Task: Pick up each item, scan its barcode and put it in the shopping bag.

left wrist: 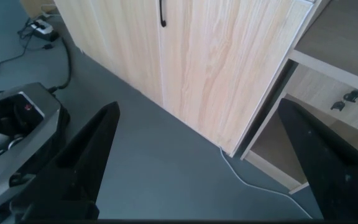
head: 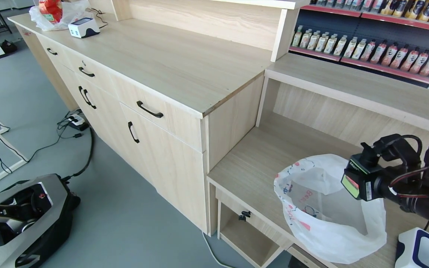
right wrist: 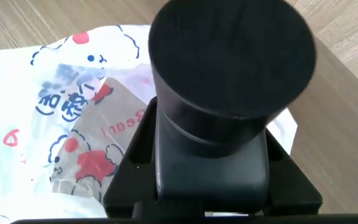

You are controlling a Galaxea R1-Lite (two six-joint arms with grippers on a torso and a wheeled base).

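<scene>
A white printed shopping bag [head: 326, 223] stands open on the low wooden desk [head: 259, 163] at the lower right. My right gripper [head: 369, 186] hangs just above the bag's right rim, shut on a black bottle [head: 356, 178] with a green and red label. In the right wrist view the bottle's round black end [right wrist: 229, 81] faces the camera, with the bag [right wrist: 61, 124] beneath it. My left gripper [left wrist: 197, 168] is open over the grey floor beside the cabinet, its black fingers [left wrist: 86, 155] wide apart and holding nothing.
A white and blue scanner [head: 423, 249] sits on the desk right of the bag. The long counter [head: 169, 63] carries a second scanner [head: 83, 27] and a filled bag [head: 56, 13] at its far end. Drink shelves [head: 367, 50] stand behind. Cables [head: 73, 123] lie on the floor.
</scene>
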